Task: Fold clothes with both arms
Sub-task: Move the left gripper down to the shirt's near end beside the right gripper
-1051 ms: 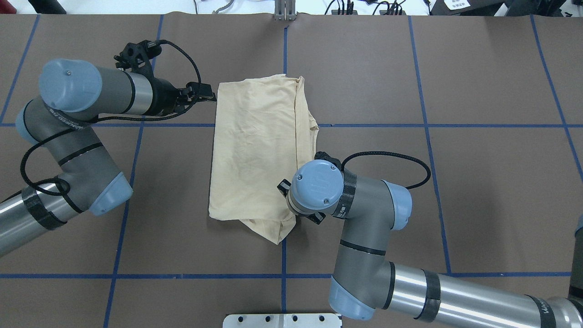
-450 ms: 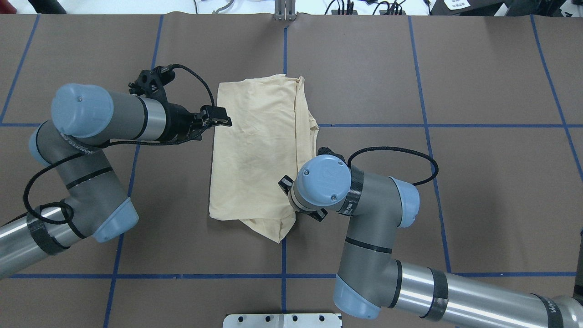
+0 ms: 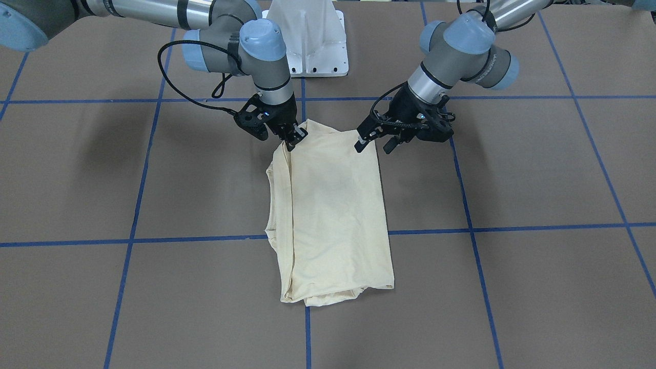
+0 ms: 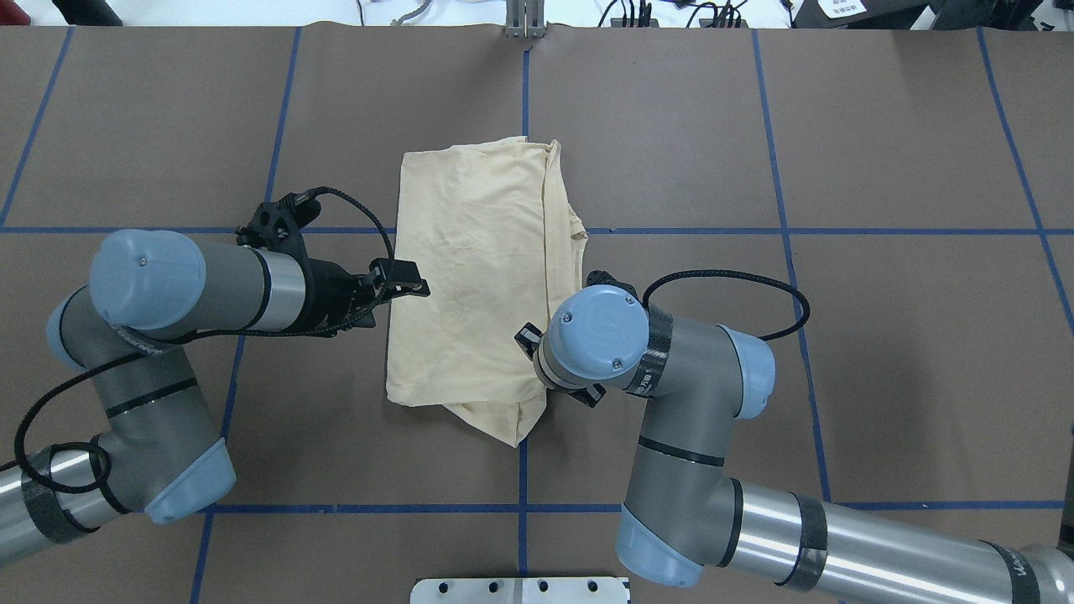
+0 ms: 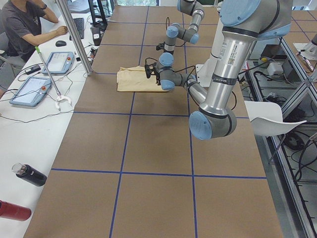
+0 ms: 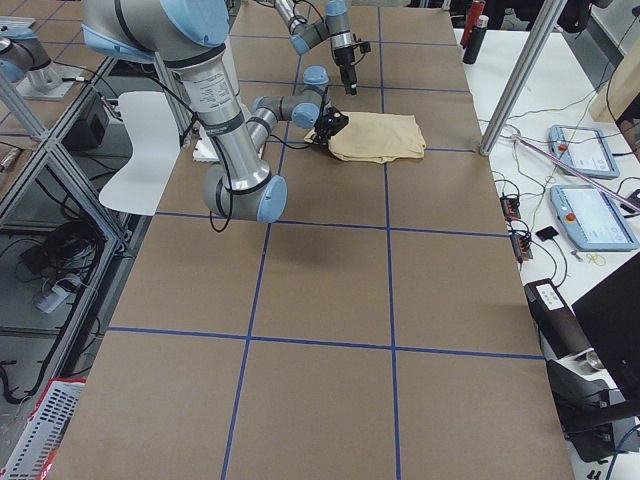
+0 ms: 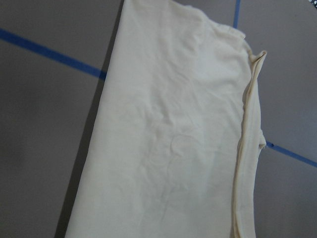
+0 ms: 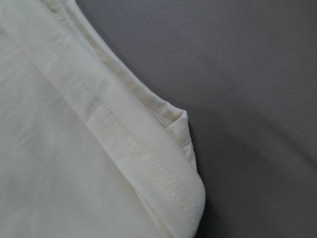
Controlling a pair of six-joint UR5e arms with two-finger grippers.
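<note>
At the robot-side end of the T-shirt, which lies lengthwise away from the robot, the right hand meets one corner, grip impossible to tell, while the left hand hovers spread over the opposite edge.

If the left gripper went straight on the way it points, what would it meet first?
The shirt. The left gripper points across at the shirt's edge on that side, with nothing between. Its height above the cloth is unclear, so it may skim over before touching.
</note>
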